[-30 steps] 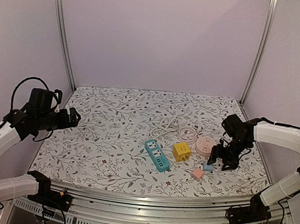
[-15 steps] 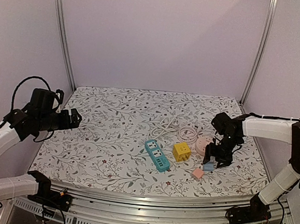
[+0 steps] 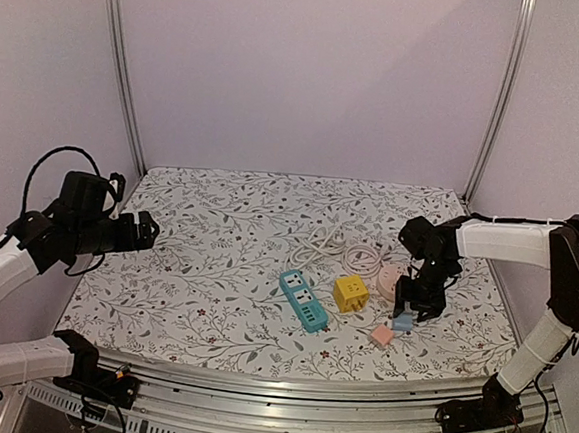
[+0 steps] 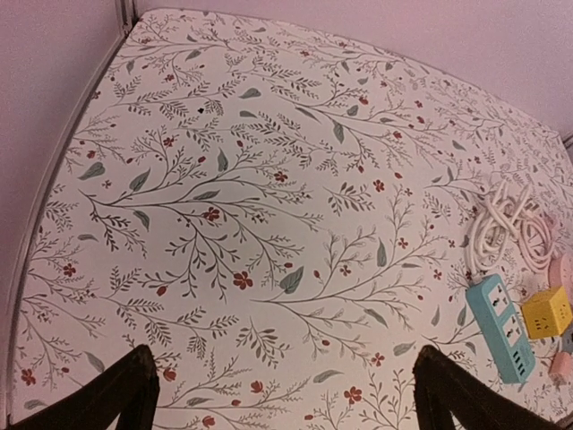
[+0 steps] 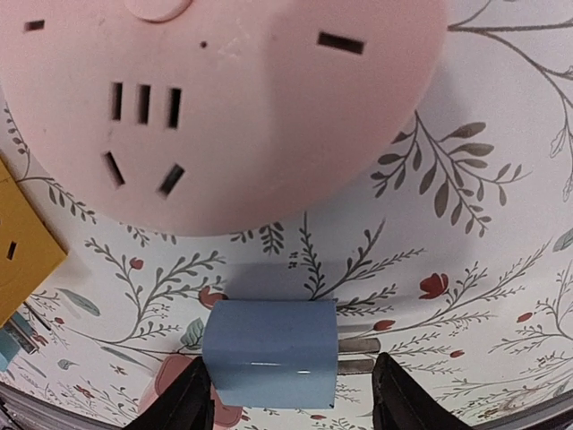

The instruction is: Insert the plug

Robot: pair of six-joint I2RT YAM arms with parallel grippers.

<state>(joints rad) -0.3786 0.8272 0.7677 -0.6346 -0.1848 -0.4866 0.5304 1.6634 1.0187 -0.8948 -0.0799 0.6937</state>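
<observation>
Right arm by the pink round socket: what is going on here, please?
The right gripper is low over the table, its jaws open on either side of a small blue plug that lies beside the pink round socket. The plug is not gripped yet and is not in any socket. The left gripper hangs open above the left side of the table, far from the sockets.

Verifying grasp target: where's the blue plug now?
Right wrist view: the blue plug lies on the cloth, flanked by the open right gripper, just below the pink round socket.
</observation>
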